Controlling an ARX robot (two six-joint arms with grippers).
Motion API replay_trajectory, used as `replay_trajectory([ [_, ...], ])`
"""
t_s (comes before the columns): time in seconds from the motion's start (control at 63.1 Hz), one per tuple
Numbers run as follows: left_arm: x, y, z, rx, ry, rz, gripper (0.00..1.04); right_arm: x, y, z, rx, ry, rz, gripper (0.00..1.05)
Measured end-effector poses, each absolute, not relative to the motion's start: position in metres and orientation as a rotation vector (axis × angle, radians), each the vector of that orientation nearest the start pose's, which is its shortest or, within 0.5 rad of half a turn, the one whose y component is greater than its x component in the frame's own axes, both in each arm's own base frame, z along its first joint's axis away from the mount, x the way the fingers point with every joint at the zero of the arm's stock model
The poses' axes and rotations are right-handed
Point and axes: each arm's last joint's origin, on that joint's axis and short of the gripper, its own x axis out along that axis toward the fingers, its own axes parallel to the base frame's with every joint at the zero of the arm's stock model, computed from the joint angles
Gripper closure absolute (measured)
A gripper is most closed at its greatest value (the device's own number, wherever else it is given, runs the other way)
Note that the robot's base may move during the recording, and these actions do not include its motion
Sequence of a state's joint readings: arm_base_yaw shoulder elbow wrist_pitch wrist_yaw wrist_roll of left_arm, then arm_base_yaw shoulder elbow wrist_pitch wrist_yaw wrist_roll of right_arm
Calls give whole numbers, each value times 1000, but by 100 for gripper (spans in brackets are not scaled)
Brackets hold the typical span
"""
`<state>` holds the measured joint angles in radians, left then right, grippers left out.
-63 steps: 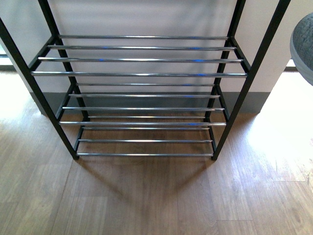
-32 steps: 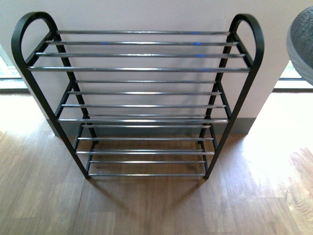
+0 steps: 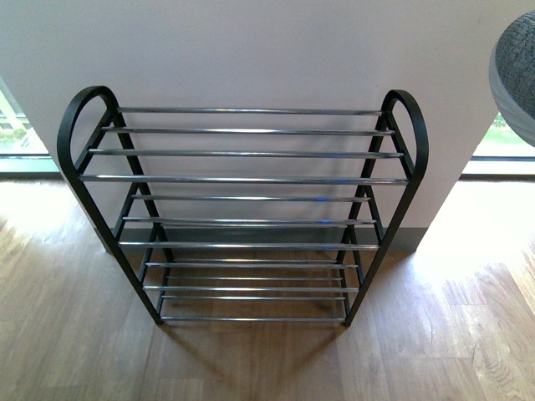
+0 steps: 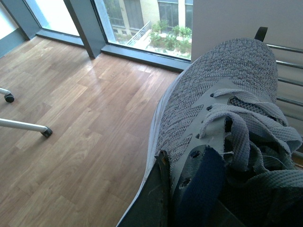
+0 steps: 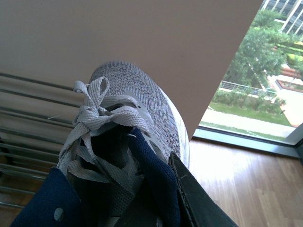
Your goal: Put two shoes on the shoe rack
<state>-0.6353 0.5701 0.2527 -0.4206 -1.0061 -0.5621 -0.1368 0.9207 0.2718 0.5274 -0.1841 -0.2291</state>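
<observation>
Open floor [image 3: 251, 368] lies before your shoe rack [image 3: 242, 179] against the wall [image 3: 251, 50]. Only wrist views show the grip: left gripper [image 4: 182, 208] pinches left sneaker [image 4: 222, 80], right gripper [image 5: 165, 208] pinches right sneaker [image 5: 142, 90], both aloft.

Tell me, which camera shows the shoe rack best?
The front view: the whole shoe rack shows, both rounded side frames and every tier of bars. The left wrist view shows only bar ends past a grey sneaker; the right, some bars beside the other sneaker.

Left tool [image 4: 177, 202] and right tool [image 5: 163, 208]: flat matte-black fingers [image 4: 150, 204], lightly scuffed.
</observation>
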Motion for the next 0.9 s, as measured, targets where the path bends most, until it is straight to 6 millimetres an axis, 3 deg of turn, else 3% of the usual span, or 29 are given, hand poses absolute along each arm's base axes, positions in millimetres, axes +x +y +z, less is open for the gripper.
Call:
replay_trajectory([
  [0.301,104,-46,171,-2,385,472,104,186,-20,202,-208,114,66,104],
  [0.38,104,-46,171,-2,384,472,104,192,-15,201,-181,130,189,104],
  [0.665,104,-46,170,-2,385,471,104,260,47,215,-40,246,318,104],
  [0.903,104,-46,171,-2,384,472,104,310,80,218,53,317,245,104],
])
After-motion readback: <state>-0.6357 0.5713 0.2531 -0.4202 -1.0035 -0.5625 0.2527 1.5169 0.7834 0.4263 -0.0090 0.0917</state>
